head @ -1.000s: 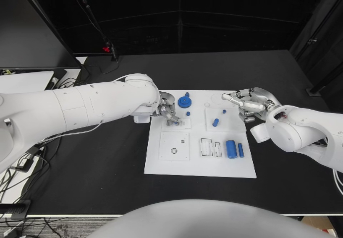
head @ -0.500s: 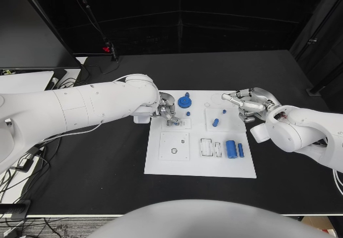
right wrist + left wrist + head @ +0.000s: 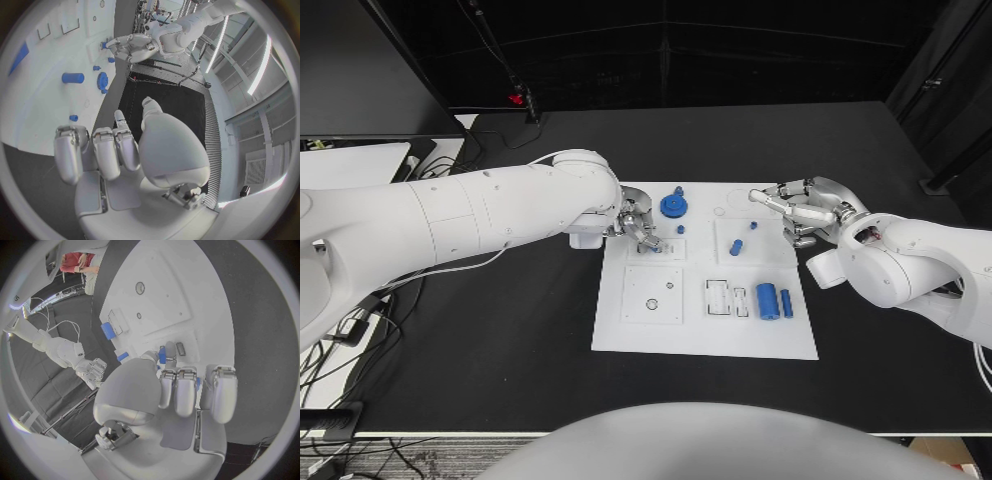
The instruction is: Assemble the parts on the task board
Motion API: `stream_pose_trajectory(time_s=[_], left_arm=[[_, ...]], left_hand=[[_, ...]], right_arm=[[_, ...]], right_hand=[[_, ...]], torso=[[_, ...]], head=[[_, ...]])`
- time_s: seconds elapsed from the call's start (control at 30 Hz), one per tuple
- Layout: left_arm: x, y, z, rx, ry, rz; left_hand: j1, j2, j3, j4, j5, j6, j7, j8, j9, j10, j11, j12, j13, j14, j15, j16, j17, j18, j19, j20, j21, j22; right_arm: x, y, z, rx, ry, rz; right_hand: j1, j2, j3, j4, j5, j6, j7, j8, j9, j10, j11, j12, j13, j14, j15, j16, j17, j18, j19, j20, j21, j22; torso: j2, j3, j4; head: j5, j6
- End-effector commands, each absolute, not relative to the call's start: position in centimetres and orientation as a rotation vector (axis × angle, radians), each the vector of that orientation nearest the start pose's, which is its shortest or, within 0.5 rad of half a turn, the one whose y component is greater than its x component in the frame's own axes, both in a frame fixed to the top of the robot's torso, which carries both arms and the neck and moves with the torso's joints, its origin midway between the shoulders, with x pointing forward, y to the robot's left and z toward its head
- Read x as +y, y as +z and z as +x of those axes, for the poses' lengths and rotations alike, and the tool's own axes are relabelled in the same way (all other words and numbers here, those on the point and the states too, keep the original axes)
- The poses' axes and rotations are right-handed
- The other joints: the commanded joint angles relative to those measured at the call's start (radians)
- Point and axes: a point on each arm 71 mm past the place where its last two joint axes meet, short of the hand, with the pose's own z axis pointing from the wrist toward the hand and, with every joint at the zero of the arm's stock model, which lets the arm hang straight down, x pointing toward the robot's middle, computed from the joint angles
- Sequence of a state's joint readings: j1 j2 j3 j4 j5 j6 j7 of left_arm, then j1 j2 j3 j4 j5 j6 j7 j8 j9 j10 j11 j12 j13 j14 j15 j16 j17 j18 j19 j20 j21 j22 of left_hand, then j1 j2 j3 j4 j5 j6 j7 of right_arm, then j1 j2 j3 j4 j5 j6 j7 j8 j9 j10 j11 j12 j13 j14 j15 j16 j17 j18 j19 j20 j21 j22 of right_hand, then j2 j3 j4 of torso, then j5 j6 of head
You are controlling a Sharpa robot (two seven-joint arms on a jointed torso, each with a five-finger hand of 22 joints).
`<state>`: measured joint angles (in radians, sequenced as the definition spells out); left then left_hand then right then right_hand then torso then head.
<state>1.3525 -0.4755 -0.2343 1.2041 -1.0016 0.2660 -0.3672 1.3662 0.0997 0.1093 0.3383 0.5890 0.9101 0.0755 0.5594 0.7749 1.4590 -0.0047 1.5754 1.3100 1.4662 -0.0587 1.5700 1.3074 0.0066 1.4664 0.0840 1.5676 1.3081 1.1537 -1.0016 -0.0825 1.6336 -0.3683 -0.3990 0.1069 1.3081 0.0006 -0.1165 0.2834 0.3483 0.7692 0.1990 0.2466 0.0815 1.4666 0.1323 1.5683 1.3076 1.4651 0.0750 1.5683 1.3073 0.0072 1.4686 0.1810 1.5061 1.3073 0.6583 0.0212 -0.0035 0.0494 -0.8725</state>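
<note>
here the left hand (image 3: 638, 228) fingers (image 3: 164, 354) pinch a small blue part (image 3: 162, 356) over the task board (image 3: 661, 335).

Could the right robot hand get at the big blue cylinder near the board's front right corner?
Probably yes: the right robot hand hovers at the task board's right edge, and nothing lies between it and the blue cylinder.

Even, bright light falls from above; the white task board (image 3: 704, 330) is sharp against the dark counter (image 3: 488, 370), with only faint shadows under the arms. Both wrist views bend straight edges strongly toward their round rims. Long ceiling lamps (image 3: 257, 75) glare in the right wrist view, and the silver fingers (image 3: 185, 390) shine softly.
</note>
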Motion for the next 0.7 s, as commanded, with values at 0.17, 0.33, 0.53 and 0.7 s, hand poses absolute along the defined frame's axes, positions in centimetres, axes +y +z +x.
stream_pose_trajectory(time_s=[0.17, 0.33, 0.53, 0.7], left_arm=[[11.45, -23.3, 52.02, 2.433, -0.477, 0.109], [11.12, -23.37, 51.93, 2.44, -0.48, 0.12], [10.86, -23.49, 51.8, 2.451, -0.479, 0.132], [10.82, -23.59, 51.74, 2.462, -0.475, 0.139]], left_hand=[[0.066, 0.059, 0.051, -0.046, 0.004, 0.028, -0.036, -0.005, 0.001, 0.112, -0.013, -0.005, 0.261, 0.105, -0.008, 0.001, 0.263, -0.007, 0.104, 0.005, 0.003, 0.263], [0.065, 0.058, 0.054, -0.046, 0.004, 0.029, -0.036, -0.006, 0.001, 0.112, -0.013, -0.005, 0.261, 0.105, -0.008, 0.001, 0.263, -0.007, 0.104, 0.006, 0.003, 0.263], [0.065, 0.058, 0.054, -0.046, 0.004, 0.029, -0.036, -0.006, 0.001, 0.112, -0.013, -0.005, 0.261, 0.105, -0.008, 0.001, 0.263, -0.007, 0.104, 0.006, 0.003, 0.263], [0.065, 0.058, 0.056, -0.046, 0.005, 0.029, -0.036, -0.007, 0.002, 0.112, -0.013, -0.005, 0.261, 0.105, -0.008, 0.001, 0.263, -0.007, 0.104, 0.006, 0.003, 0.263]], right_arm=[[-25.41, -21.62, 45.03, 1.72, 1.136, 0.95], [-25.37, -21.63, 45.04, 1.72, 1.136, 0.95], [-25.37, -21.63, 45.04, 1.719, 1.136, 0.95], [-25.34, -21.62, 45.03, 1.719, 1.138, 0.949]], right_hand=[[0.0, 0.012, -0.005, 0.0, 0.007, -0.006, 0.013, 0.005, 0.001, 0.104, 0.007, 0.003, 0.263, 0.106, 0.005, 0.002, 0.264, 0.017, 0.034, 0.007, -0.007, 0.232], [0.0, 0.012, -0.005, 0.0, 0.007, -0.007, 0.013, 0.005, 0.001, 0.104, 0.007, 0.003, 0.263, 0.106, 0.005, 0.002, 0.264, 0.017, 0.034, 0.007, -0.006, 0.232], [0.0, 0.012, -0.005, 0.0, 0.007, -0.007, 0.013, 0.005, 0.001, 0.104, 0.007, 0.003, 0.263, 0.106, 0.005, 0.002, 0.264, 0.017, 0.034, 0.007, -0.006, 0.232], [0.0, 0.012, -0.005, 0.0, 0.007, -0.007, 0.013, 0.005, 0.001, 0.104, 0.007, 0.003, 0.263, 0.106, 0.005, 0.002, 0.264, 0.017, 0.034, 0.007, -0.006, 0.232]], torso=[[0.0, 0.0004, -0.0002], [0.0, 0.0, -0.0009], [0.0, 0.0005, 0.0001], [0.0, 0.0006, 0.0]], head=[[-0.002, 0.0], [-0.003, 0.0], [-0.003, 0.0], [-0.003, 0.0]])
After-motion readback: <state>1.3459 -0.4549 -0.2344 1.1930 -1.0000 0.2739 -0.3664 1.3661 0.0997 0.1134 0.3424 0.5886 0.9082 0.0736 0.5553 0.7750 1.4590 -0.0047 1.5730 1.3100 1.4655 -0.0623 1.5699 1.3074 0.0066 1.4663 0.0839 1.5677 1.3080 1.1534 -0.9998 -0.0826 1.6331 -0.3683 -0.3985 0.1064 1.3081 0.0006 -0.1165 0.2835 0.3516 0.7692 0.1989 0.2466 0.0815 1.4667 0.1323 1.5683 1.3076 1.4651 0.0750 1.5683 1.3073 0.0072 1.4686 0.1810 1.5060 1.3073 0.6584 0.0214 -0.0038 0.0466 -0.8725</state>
